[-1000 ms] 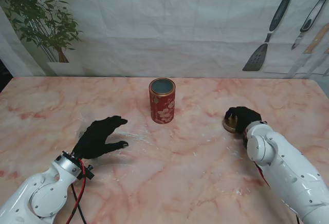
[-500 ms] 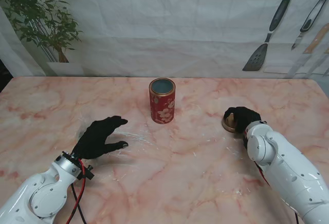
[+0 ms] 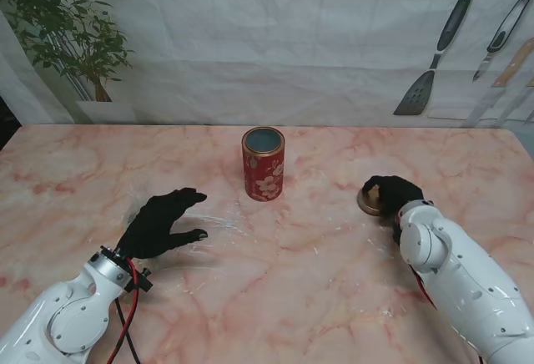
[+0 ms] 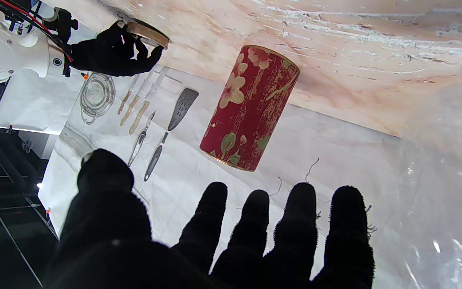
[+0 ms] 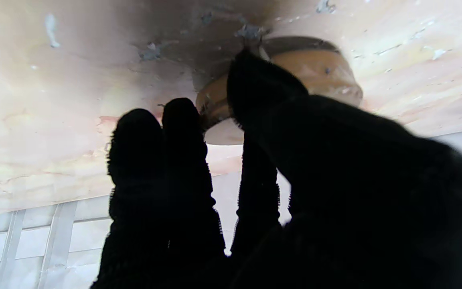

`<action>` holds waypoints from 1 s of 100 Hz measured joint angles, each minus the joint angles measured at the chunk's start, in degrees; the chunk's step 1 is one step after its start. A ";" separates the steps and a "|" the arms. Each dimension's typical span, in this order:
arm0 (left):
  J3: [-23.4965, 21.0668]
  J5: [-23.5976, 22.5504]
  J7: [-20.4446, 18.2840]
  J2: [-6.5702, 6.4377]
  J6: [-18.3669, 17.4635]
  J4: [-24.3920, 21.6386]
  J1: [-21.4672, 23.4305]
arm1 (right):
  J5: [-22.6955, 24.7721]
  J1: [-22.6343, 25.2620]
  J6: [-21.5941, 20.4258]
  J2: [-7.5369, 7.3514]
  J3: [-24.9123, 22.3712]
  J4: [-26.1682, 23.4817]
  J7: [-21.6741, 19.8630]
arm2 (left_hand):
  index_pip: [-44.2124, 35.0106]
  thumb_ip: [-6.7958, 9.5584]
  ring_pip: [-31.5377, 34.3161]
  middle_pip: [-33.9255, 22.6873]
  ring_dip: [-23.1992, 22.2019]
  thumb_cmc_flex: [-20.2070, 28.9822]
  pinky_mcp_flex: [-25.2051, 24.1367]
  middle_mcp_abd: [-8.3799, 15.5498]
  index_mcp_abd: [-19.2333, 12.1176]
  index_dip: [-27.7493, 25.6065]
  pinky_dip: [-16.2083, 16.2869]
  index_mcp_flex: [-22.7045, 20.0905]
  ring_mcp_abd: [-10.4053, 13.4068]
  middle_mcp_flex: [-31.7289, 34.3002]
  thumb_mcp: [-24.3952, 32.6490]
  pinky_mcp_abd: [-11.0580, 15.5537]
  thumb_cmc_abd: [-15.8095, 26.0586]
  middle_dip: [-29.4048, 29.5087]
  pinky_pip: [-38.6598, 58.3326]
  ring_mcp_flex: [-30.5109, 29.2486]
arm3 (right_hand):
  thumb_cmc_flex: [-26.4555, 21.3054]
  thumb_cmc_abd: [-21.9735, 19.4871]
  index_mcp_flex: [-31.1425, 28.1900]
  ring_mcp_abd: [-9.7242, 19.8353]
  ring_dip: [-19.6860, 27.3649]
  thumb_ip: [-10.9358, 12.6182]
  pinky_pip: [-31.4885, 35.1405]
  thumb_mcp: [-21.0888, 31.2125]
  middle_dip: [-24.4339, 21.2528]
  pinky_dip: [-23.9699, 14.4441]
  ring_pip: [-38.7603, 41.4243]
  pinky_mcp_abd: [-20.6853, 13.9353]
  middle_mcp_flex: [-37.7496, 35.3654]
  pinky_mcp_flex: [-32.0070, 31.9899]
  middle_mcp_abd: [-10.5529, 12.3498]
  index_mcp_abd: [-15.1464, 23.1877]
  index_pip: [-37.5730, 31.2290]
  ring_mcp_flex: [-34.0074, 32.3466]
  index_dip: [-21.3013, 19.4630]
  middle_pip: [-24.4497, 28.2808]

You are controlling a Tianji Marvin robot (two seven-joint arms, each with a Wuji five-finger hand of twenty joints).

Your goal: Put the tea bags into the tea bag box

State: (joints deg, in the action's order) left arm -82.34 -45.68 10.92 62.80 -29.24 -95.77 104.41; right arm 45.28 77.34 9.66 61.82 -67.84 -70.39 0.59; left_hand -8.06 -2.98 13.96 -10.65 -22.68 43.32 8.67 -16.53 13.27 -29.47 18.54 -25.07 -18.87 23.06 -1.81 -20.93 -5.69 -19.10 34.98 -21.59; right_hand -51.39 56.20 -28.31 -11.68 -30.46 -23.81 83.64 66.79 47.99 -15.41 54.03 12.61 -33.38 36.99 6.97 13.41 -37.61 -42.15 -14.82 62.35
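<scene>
Tea bag box stands upright and open-topped at the middle of the pink marble table, toward the far side, seen from my stand. My left robot hand rests near me on the left with its black-gloved fingers spread, holding nothing, on a crinkled clear plastic sheet. My right robot hand lies on the right, well apart from the box, fingers curled over a round golden lid that lies on the table.

Left wrist camera: the red floral tea bag box stands beyond my spread fingers, not touching them. Clear plastic sheet fills one side of the picture. Farther off, my right robot hand grips the lid by its rim.

Right wrist camera: my right robot hand is clamped on the golden lid, with fingers pressed against its edge. The lid touches the table.
</scene>
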 measured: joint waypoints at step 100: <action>-0.52 0.20 -1.53 -0.07 0.09 -0.23 0.21 | 5.41 -2.29 -1.51 -1.96 3.37 1.95 -4.36 | -0.21 0.00 0.00 0.00 0.00 0.00 0.28 0.00 -0.71 -0.42 0.00 -0.01 0.02 0.00 0.00 0.03 0.00 0.00 0.00 -0.05 | 27.80 -18.52 19.70 7.70 8.52 21.47 -33.10 -19.11 -10.46 -11.21 -26.47 -1.21 25.00 -29.17 -13.52 -1.31 32.75 31.87 -25.24 -57.31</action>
State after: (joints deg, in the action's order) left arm -82.86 -45.48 9.38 62.74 -29.15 -96.01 104.62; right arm 50.69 75.05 8.15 59.86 -64.47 -68.44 -3.76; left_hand -8.27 -2.98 13.96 -10.65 -22.69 43.32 8.95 -16.52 12.56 -29.88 18.54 -25.08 -18.86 23.06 -1.81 -20.90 -5.69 -19.11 34.98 -21.63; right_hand -23.58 37.68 -8.62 -3.98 -21.94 -2.34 50.53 47.68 37.53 -26.62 27.56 11.40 -8.38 7.82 -6.55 12.10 -4.86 -10.27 -40.06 5.04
